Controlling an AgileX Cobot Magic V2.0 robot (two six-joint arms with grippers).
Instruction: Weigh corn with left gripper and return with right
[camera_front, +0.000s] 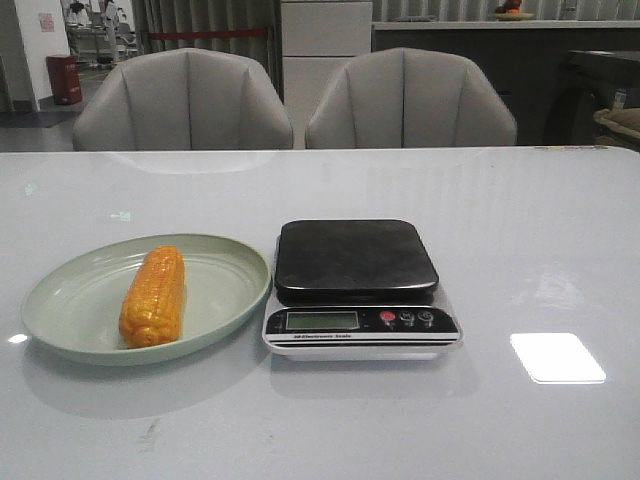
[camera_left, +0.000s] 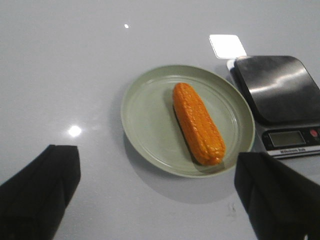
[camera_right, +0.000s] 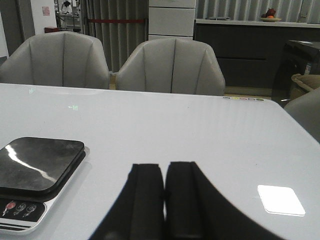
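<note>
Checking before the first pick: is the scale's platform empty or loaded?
Empty. The scale shows a bare dark platform in the front view, and the corn lies on the plate beside it.

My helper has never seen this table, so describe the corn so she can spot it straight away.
On the white table, left of the kitchen scale, sits a pale green plate. The corn lies on it, the only orange-yellow, kernel-covered thing there.

Lighting is even, overhead and moderately bright. The glossy table (camera_front: 520, 230) reflects a rectangular ceiling light as a blown-out patch of glare (camera_front: 557, 357). Soft shadows fall beneath the plate (camera_front: 60, 300) and scale (camera_front: 355, 262). All views are slightly soft and grainy.
</note>
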